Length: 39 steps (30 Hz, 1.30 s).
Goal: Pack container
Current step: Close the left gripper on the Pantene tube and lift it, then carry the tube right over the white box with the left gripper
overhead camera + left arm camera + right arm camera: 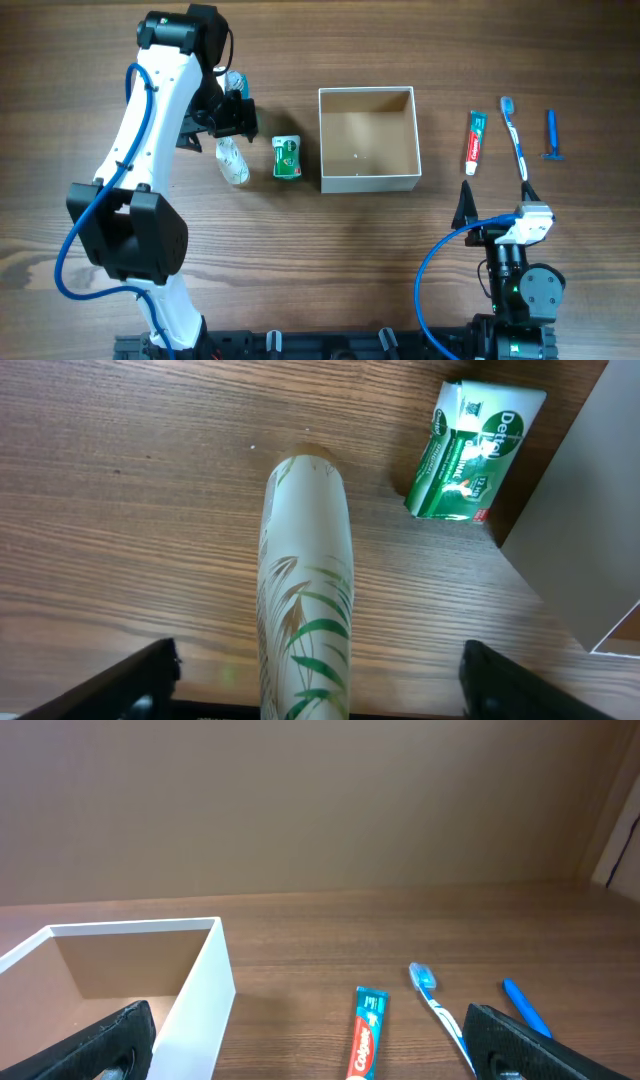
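The wooden bench (pixel 400 240) carries the container (pixel 368 183); soap packet (pixel 287 158) and leaf-printed bottle (pixel 233 162) lie left; toothpaste (pixel 474 142), toothbrush (pixel 514 135), blue razor (pixel 550 130) lie right.

Container (pixel 368 183) sits mid-frame, green soap box (pixel 287 158) just left of it, toothpaste (pixel 473 142), toothbrush (pixel 514 135) and razor (pixel 551 135) off right.

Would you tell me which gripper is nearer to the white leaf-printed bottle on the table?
Left. The left gripper hovers directly above the white leaf-printed bottle, jaws open either side of it; the right gripper is far off, beyond the white-walled square container.
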### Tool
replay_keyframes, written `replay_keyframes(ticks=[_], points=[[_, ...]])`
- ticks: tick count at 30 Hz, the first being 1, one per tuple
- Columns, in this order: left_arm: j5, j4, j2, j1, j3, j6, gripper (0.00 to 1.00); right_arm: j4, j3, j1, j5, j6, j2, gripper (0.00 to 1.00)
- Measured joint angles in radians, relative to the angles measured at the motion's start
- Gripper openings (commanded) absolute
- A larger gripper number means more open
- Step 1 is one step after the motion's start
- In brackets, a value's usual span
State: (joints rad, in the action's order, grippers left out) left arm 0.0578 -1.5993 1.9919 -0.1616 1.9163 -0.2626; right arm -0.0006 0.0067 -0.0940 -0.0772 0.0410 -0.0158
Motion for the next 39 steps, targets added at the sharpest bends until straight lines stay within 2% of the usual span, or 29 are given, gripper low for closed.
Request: replay_keyframes(ticks=[4,10,19,33,39], points=[[-0.004,0.002,0.0,0.0,-0.014,-0.007,0.59,0.0,0.0,0.0,0.0,0.0,0.0,1.0],[-0.004,0.003,0.0,0.0,-0.027,-0.009,0.5,0.0,0.0,0.0,0.0,0.0,0.0,1.0],[-0.005,-0.005,0.0,0.0,-0.027,-0.011,0.04,0.0,0.0,0.0,0.0,0.0,0.0,1.0],[0.016,-0.049,0.004,0.0,-0.004,-0.009,0.04,0.0,0.0,0.0,0.0,0.0,0.0,1.0],[0.069,-0.081,0.001,0.0,0.17,-0.009,0.04,0.0,0.0,0.0,0.0,0.0,0.0,1.0]])
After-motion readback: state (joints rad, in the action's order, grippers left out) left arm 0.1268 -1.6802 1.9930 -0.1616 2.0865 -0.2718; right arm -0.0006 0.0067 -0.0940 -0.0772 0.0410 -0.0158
